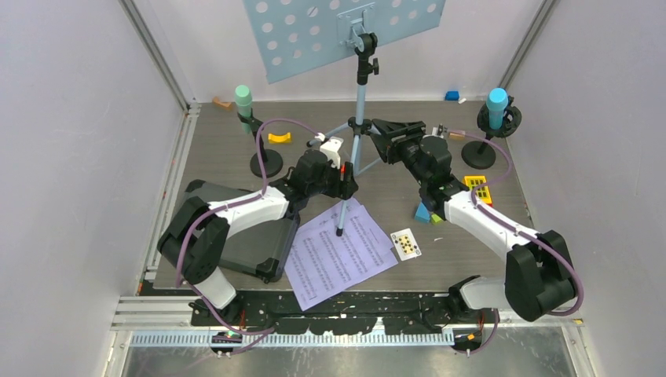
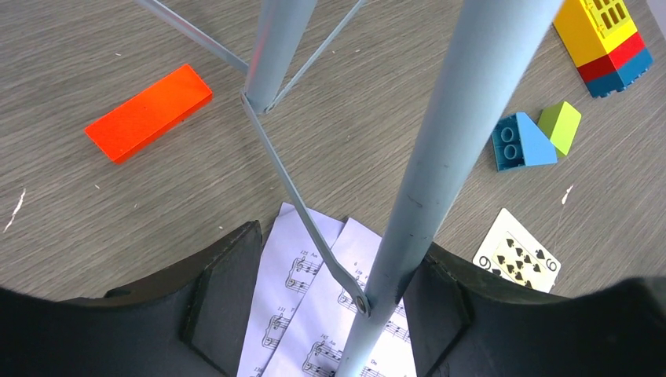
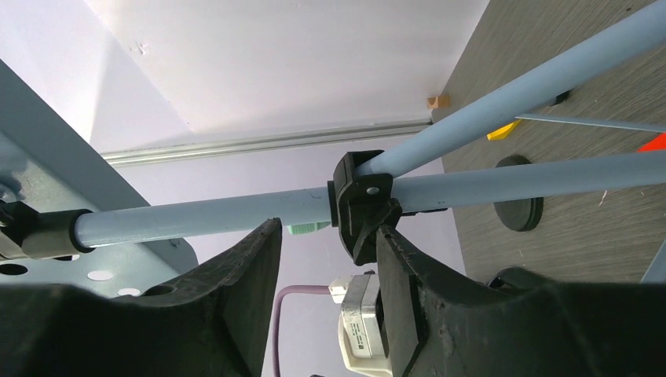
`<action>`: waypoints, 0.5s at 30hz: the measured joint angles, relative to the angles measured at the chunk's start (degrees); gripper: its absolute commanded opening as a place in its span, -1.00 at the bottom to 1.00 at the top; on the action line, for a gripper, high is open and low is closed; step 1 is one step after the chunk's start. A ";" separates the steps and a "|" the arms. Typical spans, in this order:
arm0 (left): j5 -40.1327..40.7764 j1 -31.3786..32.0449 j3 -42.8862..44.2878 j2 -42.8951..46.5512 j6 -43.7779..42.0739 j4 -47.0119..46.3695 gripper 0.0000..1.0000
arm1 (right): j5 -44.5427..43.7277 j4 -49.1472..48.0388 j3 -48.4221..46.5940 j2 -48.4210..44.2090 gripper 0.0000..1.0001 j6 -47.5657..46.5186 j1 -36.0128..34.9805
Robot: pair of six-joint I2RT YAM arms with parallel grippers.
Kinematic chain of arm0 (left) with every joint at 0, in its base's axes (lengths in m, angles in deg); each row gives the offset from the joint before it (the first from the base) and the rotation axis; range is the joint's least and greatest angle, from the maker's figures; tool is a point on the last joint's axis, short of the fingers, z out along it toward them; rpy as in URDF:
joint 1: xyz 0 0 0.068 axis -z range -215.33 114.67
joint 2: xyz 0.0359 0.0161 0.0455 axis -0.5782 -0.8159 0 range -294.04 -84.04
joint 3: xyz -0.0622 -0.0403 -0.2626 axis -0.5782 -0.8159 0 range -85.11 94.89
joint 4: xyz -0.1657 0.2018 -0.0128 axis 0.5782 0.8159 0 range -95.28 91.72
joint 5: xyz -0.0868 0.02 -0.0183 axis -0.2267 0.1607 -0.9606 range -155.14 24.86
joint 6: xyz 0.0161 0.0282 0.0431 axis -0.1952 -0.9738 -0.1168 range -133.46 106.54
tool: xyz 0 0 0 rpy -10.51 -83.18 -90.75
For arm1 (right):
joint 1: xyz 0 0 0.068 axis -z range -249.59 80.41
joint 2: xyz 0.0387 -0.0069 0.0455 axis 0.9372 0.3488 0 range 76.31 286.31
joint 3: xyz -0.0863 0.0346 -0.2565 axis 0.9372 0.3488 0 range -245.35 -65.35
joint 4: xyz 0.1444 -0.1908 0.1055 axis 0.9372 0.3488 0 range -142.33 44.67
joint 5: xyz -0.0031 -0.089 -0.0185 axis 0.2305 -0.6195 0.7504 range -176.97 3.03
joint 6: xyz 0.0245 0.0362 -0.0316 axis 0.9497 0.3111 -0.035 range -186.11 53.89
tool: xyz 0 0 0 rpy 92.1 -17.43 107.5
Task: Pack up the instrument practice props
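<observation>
The pale blue perforated music rack (image 1: pixel 338 31) stands upright on its pole (image 1: pixel 359 102) and tripod legs at the table's middle. My left gripper (image 1: pixel 345 184) is open around the front leg (image 2: pixel 440 157); the leg touches the right finger (image 2: pixel 440 306), above the lilac sheet-music pages (image 1: pixel 338 251). My right gripper (image 1: pixel 386 132) is open, its tips (image 3: pixel 326 259) just below the black tripod hub (image 3: pixel 363 200). The green microphone (image 1: pixel 244 102) stands on its black pole at back left. The blue microphone (image 1: pixel 496 108) stands on its pole at back right.
A black case (image 1: pixel 243 239) lies under my left arm. A playing card (image 1: pixel 406 244) lies right of the pages. Toy blocks are scattered: orange (image 2: pixel 149 112), blue (image 2: pixel 518 141), green (image 2: pixel 561 126), a yellow stack (image 1: pixel 477 188). Walls close in on both sides.
</observation>
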 measured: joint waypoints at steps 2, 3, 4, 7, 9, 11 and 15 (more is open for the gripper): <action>0.22 0.04 0.00 0.00 0.00 0.00 0.30 | 0.09 -0.66 0.11 0.42 0.05 0.63 0.02; 0.35 0.04 0.00 0.00 0.00 0.00 0.29 | 0.09 -0.85 0.13 0.57 0.05 0.87 0.07; 0.42 0.07 0.00 0.00 0.00 0.00 0.29 | 0.13 -0.98 0.13 0.68 0.04 1.16 0.11; 0.61 0.33 0.00 0.00 -0.07 0.00 0.28 | 0.28 -1.38 0.13 1.03 0.03 1.66 0.17; 0.76 0.42 0.00 0.00 -0.11 0.00 0.28 | 0.66 -1.81 0.13 1.33 0.01 1.81 0.26; 0.96 0.59 -0.02 0.00 -0.22 0.02 0.29 | 1.01 -2.23 0.13 1.66 0.00 1.92 0.35; 1.29 0.72 -0.02 0.00 -0.28 0.04 0.28 | 1.40 -2.29 0.35 1.75 -0.01 2.12 0.39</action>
